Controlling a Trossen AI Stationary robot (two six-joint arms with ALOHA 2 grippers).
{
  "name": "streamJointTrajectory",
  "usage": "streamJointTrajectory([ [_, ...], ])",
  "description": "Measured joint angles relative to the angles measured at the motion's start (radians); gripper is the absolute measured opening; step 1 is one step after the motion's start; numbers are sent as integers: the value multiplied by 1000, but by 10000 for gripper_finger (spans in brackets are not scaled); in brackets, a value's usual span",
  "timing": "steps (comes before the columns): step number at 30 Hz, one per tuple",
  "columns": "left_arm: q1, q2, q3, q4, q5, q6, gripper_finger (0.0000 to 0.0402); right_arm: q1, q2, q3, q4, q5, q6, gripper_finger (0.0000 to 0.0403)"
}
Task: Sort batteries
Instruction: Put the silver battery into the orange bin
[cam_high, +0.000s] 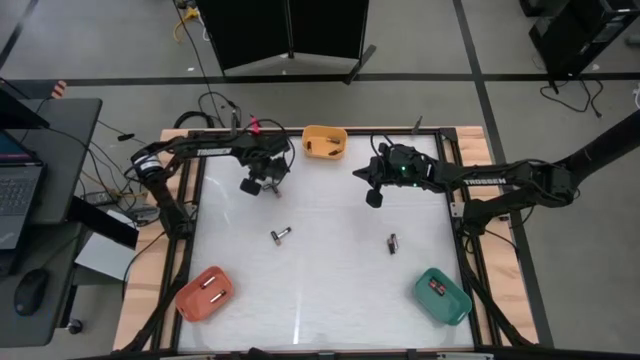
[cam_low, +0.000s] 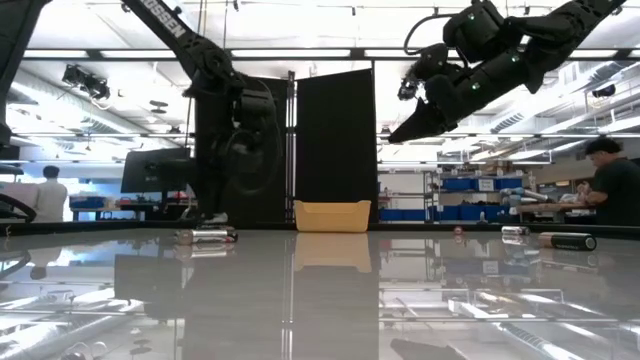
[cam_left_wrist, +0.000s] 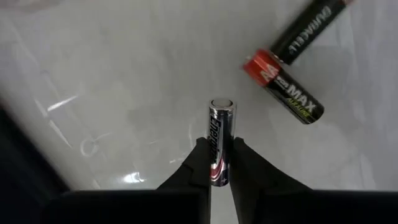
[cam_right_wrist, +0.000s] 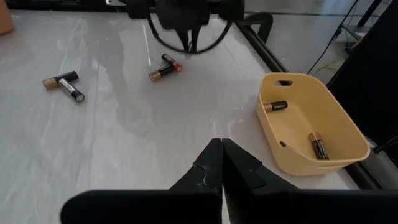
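From my remote station, left to right: the orange bin (cam_high: 204, 294) at the table's near left corner shows two cells inside. Farther back, my left gripper (cam_left_wrist: 219, 163) has its fingers pinched on a silver battery (cam_left_wrist: 221, 140). In the left wrist view the cell's long axis runs straight out between the fingertips, and its capped end points away from the wrist. Just beyond it lie two loose cells, a red-and-black battery (cam_left_wrist: 283, 87) and a black battery (cam_left_wrist: 308, 31), touching or nearly so, both angled across the gripper's line.

Mid-table, a pair of batteries (cam_high: 281, 235) lies well clear of either arm, and the yellow bin (cam_high: 324, 141) at the far edge holds three dark cells. A pair of batteries lies toward the right. The right gripper (cam_right_wrist: 222, 163) hangs above the table near the yellow bin, fingers closed on nothing. The green bin (cam_high: 442, 295) sits at the near right corner with red-marked cells inside.

The coming move turns on which bin suits the held cell. The left arm is the nearer one to the orange bin. I cannot say whether the silver cell is already off the surface. The low view hides the grip, and the held cell's label is only partly legible.
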Motion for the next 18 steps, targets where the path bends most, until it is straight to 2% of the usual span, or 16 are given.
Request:
streamJointTrajectory([
  [7, -48, -118, 2, -83, 28, -210, 20, 0, 0, -38, 60, 0, 8, 9],
  [10, -106, -167, 2, -166, 57, -361, 3, -1, 0, -42, 76, 0, 9, 9],
  [13, -187, -210, 2, -236, 65, -495, 5, -1, 0, -43, 83, 0, 9, 9],
  [18, -271, -241, 2, -240, 55, -594, 4, -1, 0, -43, 103, 0, -5, 9],
])
